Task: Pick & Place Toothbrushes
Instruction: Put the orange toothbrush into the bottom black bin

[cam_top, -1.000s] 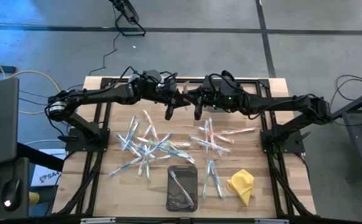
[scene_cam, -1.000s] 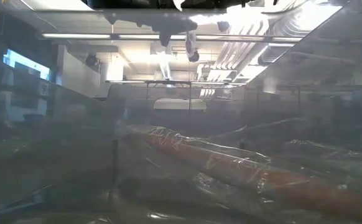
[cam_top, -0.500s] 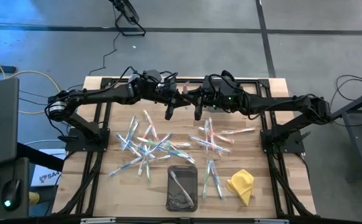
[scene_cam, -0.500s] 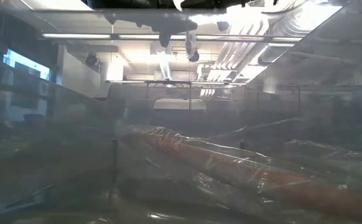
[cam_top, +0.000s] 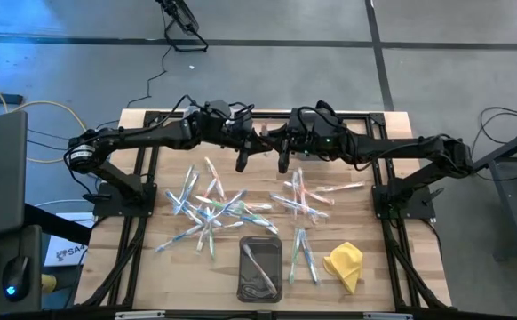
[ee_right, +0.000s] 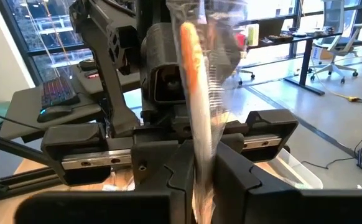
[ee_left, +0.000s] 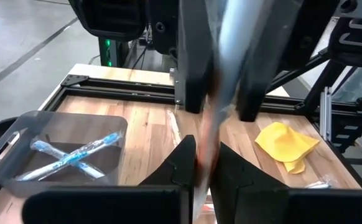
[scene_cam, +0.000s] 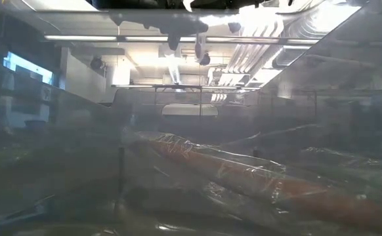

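Orange-handled wrapped toothbrush pinched between my right claw and left claw, both clamping it above surface.

Roughly two dozen wrapped toothbrushes scattered about, two more in one grey bin, one yellow cloth, two arms.

Grey floor; office chairs; ceiling strip lights.
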`<control>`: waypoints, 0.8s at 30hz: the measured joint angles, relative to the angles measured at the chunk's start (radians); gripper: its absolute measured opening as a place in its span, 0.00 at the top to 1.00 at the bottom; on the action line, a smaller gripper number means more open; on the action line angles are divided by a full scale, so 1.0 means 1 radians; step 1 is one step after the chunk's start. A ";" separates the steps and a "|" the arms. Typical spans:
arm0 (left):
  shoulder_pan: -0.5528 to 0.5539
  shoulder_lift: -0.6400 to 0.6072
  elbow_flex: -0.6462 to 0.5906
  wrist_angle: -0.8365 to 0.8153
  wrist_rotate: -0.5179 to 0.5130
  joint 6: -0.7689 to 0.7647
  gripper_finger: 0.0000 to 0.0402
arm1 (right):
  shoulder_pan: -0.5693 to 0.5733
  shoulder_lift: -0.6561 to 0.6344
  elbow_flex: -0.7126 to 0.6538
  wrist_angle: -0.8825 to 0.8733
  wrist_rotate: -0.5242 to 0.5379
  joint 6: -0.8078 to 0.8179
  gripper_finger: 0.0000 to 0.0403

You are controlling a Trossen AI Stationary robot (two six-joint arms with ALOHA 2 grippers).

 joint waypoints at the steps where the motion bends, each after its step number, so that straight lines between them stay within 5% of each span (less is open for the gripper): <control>1: 0.000 0.000 0.000 0.000 0.000 0.000 0.95 | 0.000 0.000 0.000 0.000 0.000 0.007 0.88; 7: 0.000 0.000 0.000 -0.023 0.001 0.008 0.95 | 0.000 0.000 0.000 -0.009 -0.003 0.069 0.78; 17: 0.000 0.000 0.000 -0.076 0.003 0.056 0.95 | 0.000 -0.003 0.000 -0.014 -0.001 0.106 0.42; 24: 0.000 0.000 0.000 -0.115 0.004 0.114 0.95 | 0.000 -0.111 0.000 -0.226 -0.067 0.149 0.29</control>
